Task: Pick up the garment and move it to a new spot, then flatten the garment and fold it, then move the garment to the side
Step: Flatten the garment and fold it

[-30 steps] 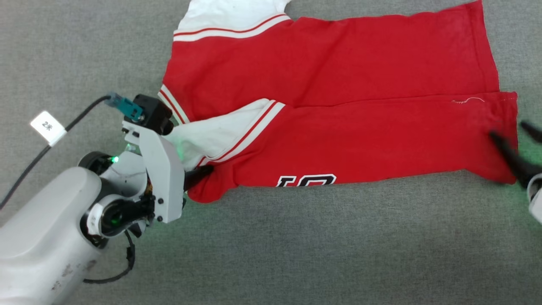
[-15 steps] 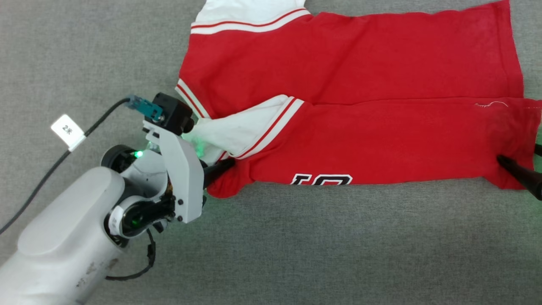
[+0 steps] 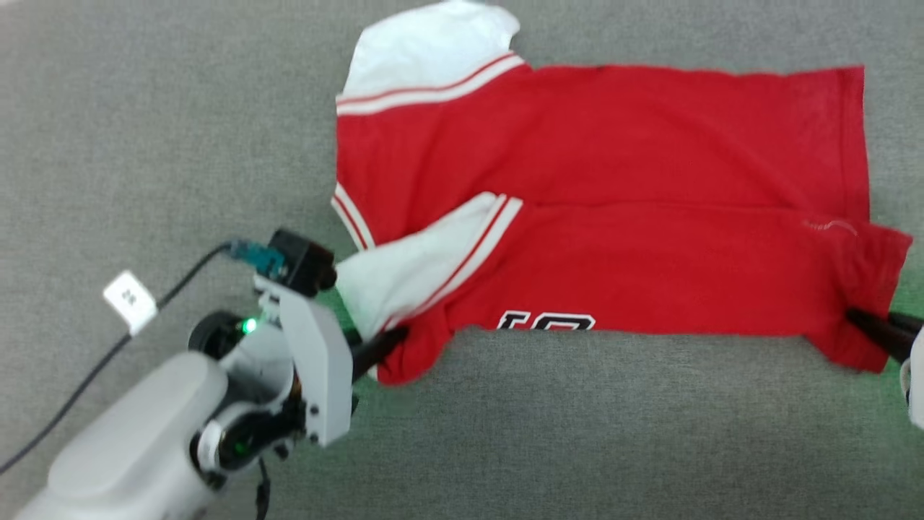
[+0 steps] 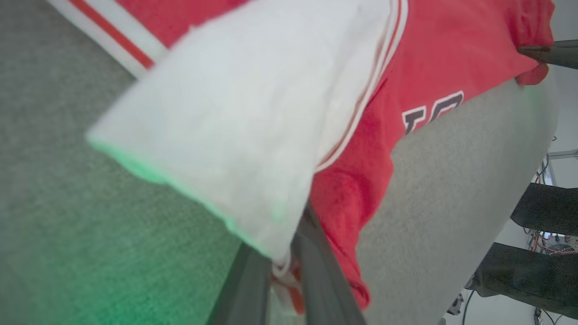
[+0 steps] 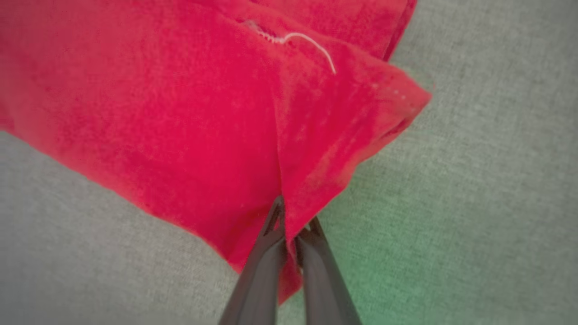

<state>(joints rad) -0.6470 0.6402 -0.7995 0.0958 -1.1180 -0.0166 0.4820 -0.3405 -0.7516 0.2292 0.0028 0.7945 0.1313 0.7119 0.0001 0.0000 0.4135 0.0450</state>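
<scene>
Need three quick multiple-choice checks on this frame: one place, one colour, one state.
1. The right pincer grips the jersey at: A the collar; B the near hem corner; C the far sleeve.
2. The sleeve by the left pincer is: A black; B blue; C white.
3. Both pincers are: A shut on fabric; B wide open; C shut on nothing.

Answers:
1 B, it pinches the red corner at the hem end.
2 C, white cloth with red stripes drapes there.
3 A, each closed pair has cloth pinched between.
</scene>
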